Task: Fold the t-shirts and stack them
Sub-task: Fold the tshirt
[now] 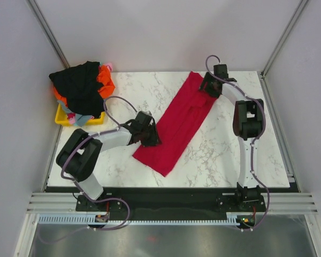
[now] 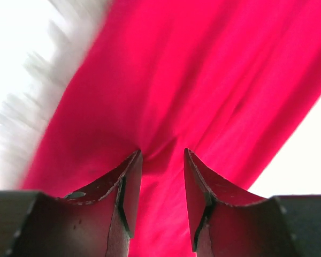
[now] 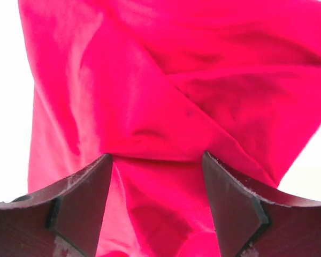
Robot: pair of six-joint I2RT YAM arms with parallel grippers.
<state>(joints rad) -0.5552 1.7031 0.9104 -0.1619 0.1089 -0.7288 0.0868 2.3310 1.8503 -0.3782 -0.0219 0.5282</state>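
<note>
Left gripper (image 2: 160, 176) parted, dark wedge-shaped fingers (image 2: 123, 198) straddling soft creased crimson cloth; right gripper (image 3: 158, 184) spread wider over a diagonal fold, contact with the fabric hard to make out. Red t-shirt (image 1: 179, 126) folded into a long band, slanting from frame centre to upper right across the marbled white table (image 1: 219, 155), a gripper at each end. Upper left: rumpled black shirt (image 1: 80, 85) heaped over orange cloth (image 1: 106, 81), mostly hiding a yellow bin (image 1: 61, 116).

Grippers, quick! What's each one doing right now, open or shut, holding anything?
Left gripper: open, jaws apart over the red t-shirt, not clamping it.
Right gripper: open wide over the same shirt's far end, holding nothing.
</note>
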